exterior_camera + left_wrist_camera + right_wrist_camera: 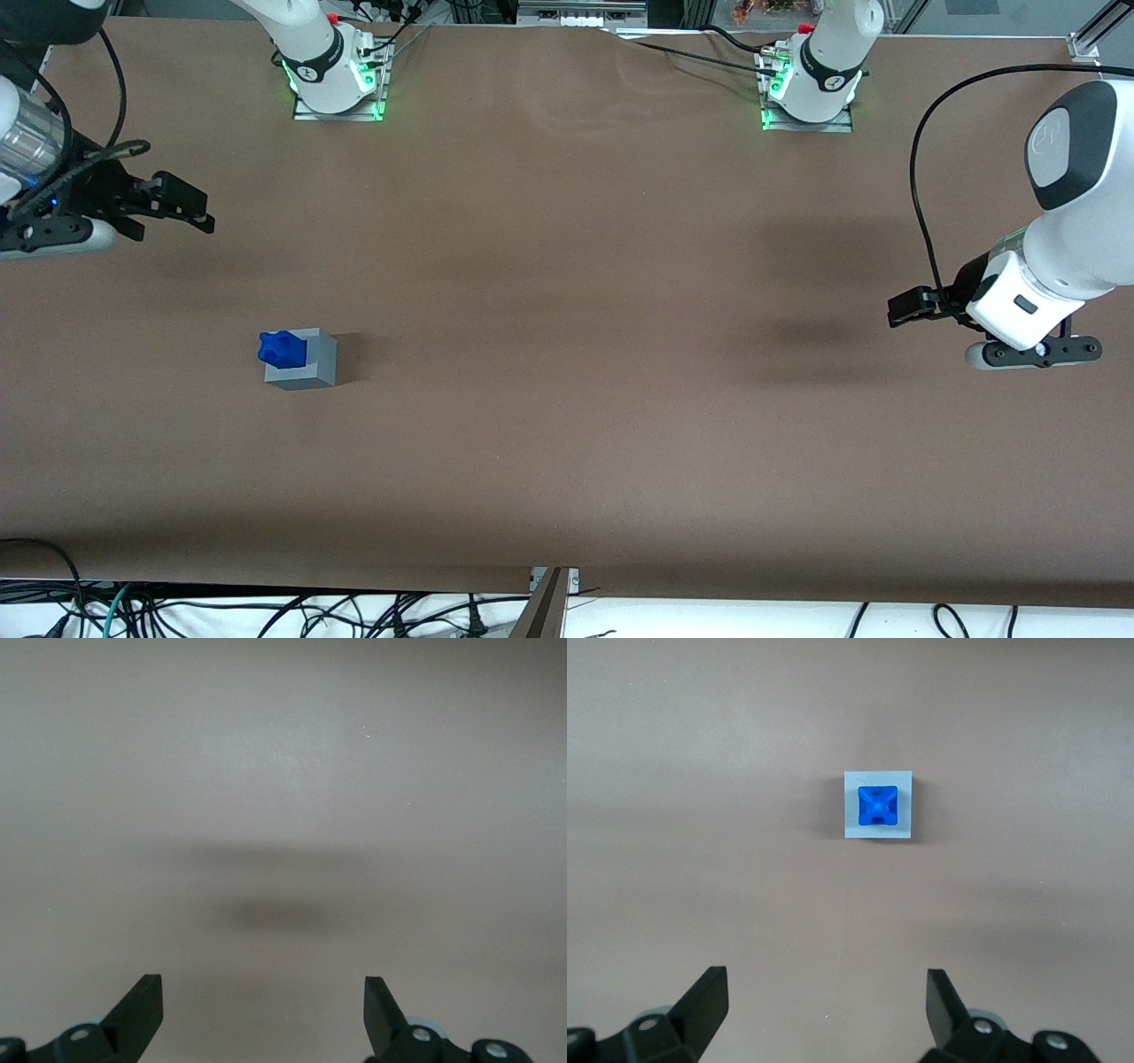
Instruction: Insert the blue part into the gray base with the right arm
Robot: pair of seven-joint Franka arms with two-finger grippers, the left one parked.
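The blue part (pixel 282 349) sits in the recess of the gray base (pixel 306 365) and sticks up out of its top. Both stand on the brown table toward the working arm's end. In the right wrist view the blue part (pixel 878 805) shows centred in the gray base (pixel 909 824), seen from above. My right gripper (pixel 197 208) hangs high above the table, farther from the front camera than the base and well apart from it. It is open and empty; its two black fingers (pixel 709 997) stand wide apart.
The brown table (pixel 567 399) stretches wide. Two arm bases with green lights (pixel 337 84) stand at the edge farthest from the front camera. Cables lie below the table's near edge (pixel 266 611).
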